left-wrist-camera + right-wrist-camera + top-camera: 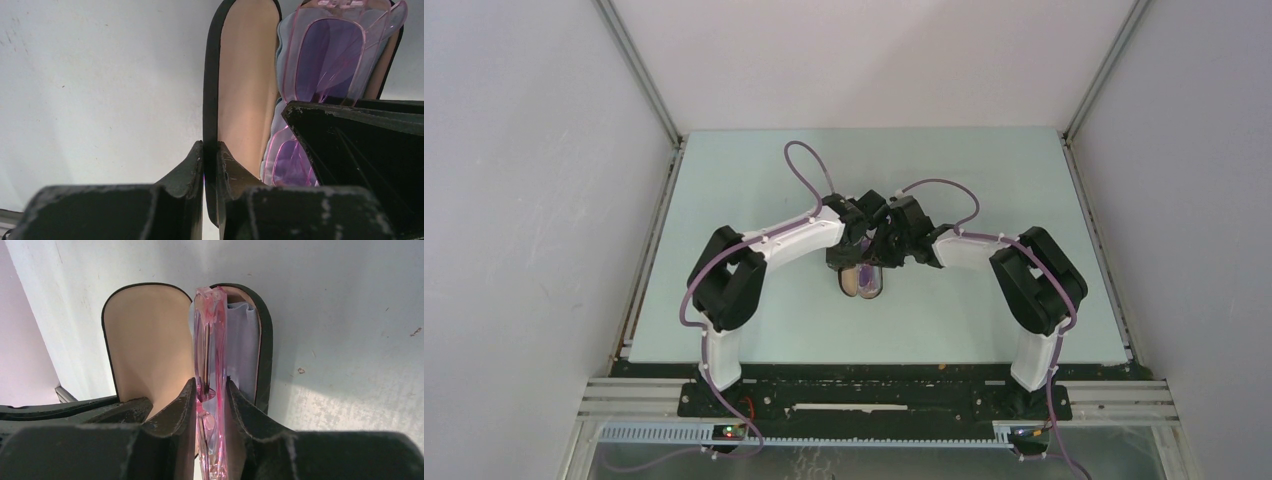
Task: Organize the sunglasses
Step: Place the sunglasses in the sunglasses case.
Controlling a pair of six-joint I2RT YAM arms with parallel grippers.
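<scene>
The sunglasses [210, 330], folded, with a pink-purple see-through frame, stand on edge between the fingers of my right gripper [210, 390], which is shut on them. They sit in the lower half of the open black case [861, 283], against a blue-grey cloth [242, 345]. In the left wrist view the sunglasses [325, 60] lie over the cloth [276, 117]. My left gripper [210, 150] is shut on the black edge of the case's tan-lined lid [245, 75]. From above, both grippers meet over the case, left gripper [849, 250] and right gripper [886, 252].
The case lies mid-table on the pale green surface [984, 180]. White walls enclose the table on three sides. One right finger [360, 145] fills the right of the left wrist view. Purple cables loop behind both wrists.
</scene>
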